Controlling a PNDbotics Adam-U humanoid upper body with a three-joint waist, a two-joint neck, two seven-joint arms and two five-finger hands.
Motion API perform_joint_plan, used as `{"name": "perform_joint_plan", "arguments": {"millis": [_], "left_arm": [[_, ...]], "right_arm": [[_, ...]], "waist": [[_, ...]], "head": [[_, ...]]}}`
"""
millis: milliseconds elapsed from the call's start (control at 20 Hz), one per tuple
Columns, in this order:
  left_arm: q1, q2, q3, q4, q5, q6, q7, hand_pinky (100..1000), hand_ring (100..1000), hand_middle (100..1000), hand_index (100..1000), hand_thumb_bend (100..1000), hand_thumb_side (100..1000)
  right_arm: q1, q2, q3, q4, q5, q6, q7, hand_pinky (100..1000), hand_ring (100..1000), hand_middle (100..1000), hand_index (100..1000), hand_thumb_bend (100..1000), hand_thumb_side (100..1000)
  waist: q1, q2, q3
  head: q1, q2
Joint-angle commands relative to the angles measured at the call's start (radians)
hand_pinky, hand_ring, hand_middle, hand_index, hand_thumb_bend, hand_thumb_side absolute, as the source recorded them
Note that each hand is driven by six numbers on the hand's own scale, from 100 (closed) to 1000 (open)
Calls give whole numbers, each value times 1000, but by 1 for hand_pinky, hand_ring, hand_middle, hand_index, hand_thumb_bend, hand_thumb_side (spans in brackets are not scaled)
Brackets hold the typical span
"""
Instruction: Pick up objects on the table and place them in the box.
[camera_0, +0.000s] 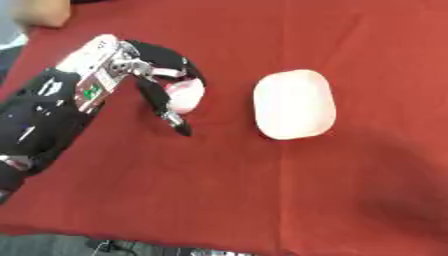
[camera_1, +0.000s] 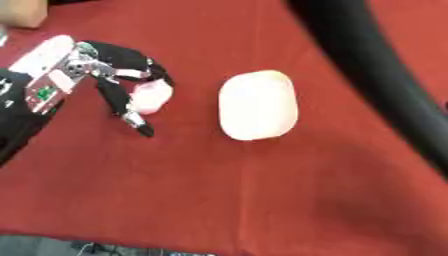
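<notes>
My left hand (camera_0: 131, 64) comes in from the left, and its black fingers (camera_0: 159, 102) curl round a small white and pink object (camera_0: 186, 95) on the red tablecloth (camera_0: 262, 190). A finger arches over the object's far side. A white, rounded, oblong container-like thing (camera_0: 294, 104) lies a short way to the right of the hand, apart from it. I cannot tell whether the small object is lifted or resting on the cloth. My right hand shows in no view; only its black arm (camera_1: 367, 65) crosses the upper right of the right eye view.
A tan object (camera_0: 42, 14) sits at the far left corner, cut off by the picture's edge. The red cloth ends at the near edge, where grey floor and cables (camera_0: 114, 246) show.
</notes>
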Motion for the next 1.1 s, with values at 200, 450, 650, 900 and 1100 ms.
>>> {"name": "perform_joint_plan", "arguments": {"millis": [200, 450, 650, 900, 1100], "left_arm": [[7, 7, -8, 31, -15, -17, 14, 515, 594, 697, 813, 374, 668], [6, 6, 8, -6, -32, 35, 272, 294, 433, 408, 529, 100, 153], [9, 3, 8, -27, -64, 40, 467, 100, 100, 100, 193, 213, 100], [3, -1, -4, -13, -92, 38, 535, 100, 100, 100, 202, 227, 100], [-22, -7, -1, -25, -105, 36, 554, 100, 100, 100, 200, 251, 100]], "right_arm": [[-8, -19, -8, -19, -15, -1, 12, 597, 789, 851, 958, 100, 699], [-6, -20, -9, -19, -13, -1, 14, 597, 789, 851, 958, 100, 700], [-5, -20, -9, -19, -10, 1, 15, 596, 789, 847, 956, 100, 701], [-4, -21, -7, -19, -9, 2, 16, 595, 788, 846, 955, 100, 701], [0, -23, -8, -19, -9, 4, 15, 595, 787, 846, 954, 100, 702]], "waist": [[-7, -9, 0], [-9, -10, 1], [-9, -11, 2], [-9, -15, 1], [-8, -23, 2]], "head": [[6, 7], [5, 9], [6, 11], [7, 11], [7, 13]]}}
